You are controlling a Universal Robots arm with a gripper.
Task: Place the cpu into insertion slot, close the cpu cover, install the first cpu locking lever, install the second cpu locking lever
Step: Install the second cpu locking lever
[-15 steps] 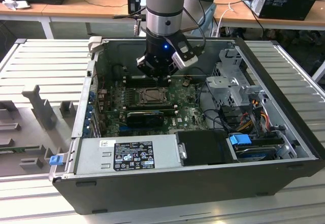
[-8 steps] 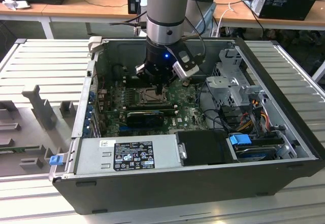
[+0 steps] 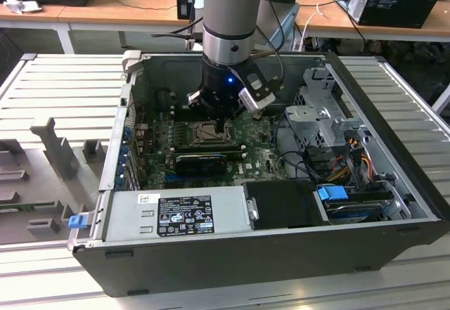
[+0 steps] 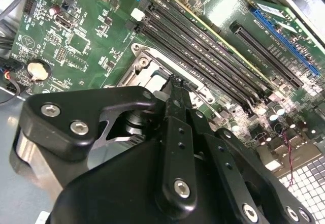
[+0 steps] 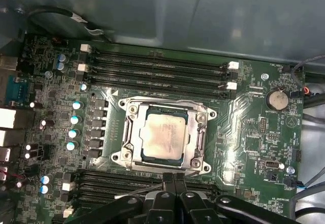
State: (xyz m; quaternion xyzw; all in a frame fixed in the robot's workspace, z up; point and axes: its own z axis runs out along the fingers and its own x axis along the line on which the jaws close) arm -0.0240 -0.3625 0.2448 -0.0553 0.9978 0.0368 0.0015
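Open PC case (image 3: 394, 176) lying on a slatted bench (image 3: 63, 85), desks behind. Gripper (image 5: 174, 179) hanging low over the green motherboard (image 5: 249, 148), fingers (image 5: 168, 181) pressed together, gripping nothing, tips just beside the slot (image 5: 133, 148). Cpu (image 5: 162, 138) sitting in the slot, cover (image 5: 195, 113) lying closed around it. Memory slots (image 5: 157, 69) running alongside; coin battery (image 5: 278, 100) sitting well apart.
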